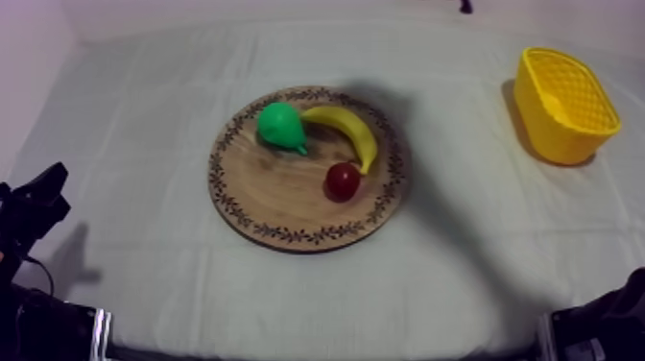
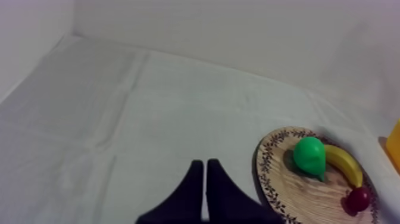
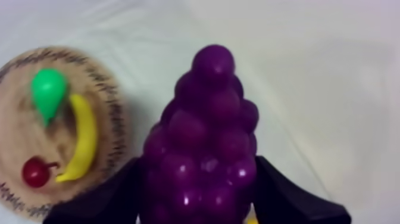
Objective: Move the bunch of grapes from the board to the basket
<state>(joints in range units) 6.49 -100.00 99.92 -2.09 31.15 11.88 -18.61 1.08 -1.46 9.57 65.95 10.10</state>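
Right tool (image 3: pixel 199 199) grips the bunch of grapes (image 3: pixel 208 131) across its lumpy, likely light, stiff body; left tool (image 2: pixel 204 190) pinched narrow.

One board (image 1: pixel 278 197), basket (image 1: pixel 555 127), grapes bunch (image 3: pixel 205 152), three fruits (image 1: pixel 280 126)

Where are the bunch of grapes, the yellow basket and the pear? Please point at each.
bunch of grapes (image 3: pixel 205 161), right wrist view, on the berries at its middle.
yellow basket (image 1: pixel 552 130), top view, on its outer side wall.
pear (image 1: pixel 278 125), top view, on its round green body.
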